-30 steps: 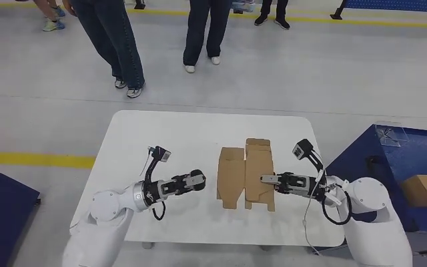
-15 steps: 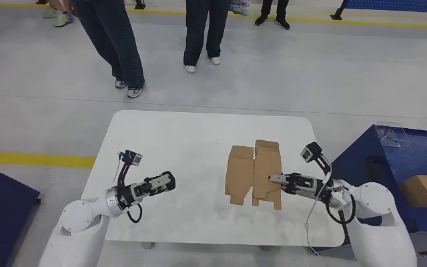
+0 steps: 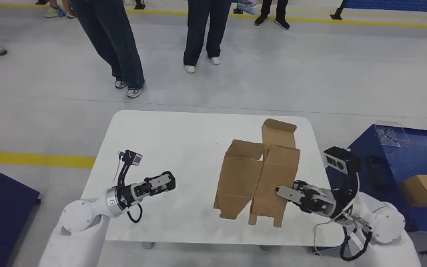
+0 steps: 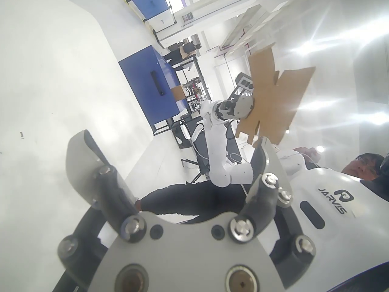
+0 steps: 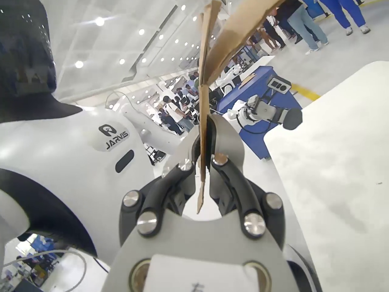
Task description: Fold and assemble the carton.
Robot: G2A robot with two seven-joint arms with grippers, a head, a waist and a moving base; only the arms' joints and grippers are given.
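The carton (image 3: 257, 177) is now up off the surface (image 3: 173, 140). A second ago it was already held in the air; half a second ago it had moved a little toward the right arm, still held up. It now hangs tilted over the right half of the surface, gripped near its lower right edge by the right gripper (image 3: 285, 191). The right arm has drawn back toward the body as it lifted.

In the right wrist view the fingers (image 5: 228, 141) are narrow, pinching the cardboard edge (image 5: 203, 98) between them. Past the grip the panels seem to splay apart, though from this angle I cannot be sure whether the sleeve is opening or a flap is only hanging loose.

The left gripper (image 3: 165, 179) was just beside the carton's left edge a second ago. It then pulled away and has kept to the same spot for the last half second, over the near left of the surface and well apart from the carton. Its fingers (image 4: 91, 159) stand wide with nothing between them, and the carton (image 4: 273, 98) shows far off beyond them, in the air.

I judge the pick-up done and the folding not yet begun. With one arm holding the carton clear, the free left gripper is placed to come in and take or push the opposite side to square it open. The thin one-edge grip could let the cardboard swing or slip.
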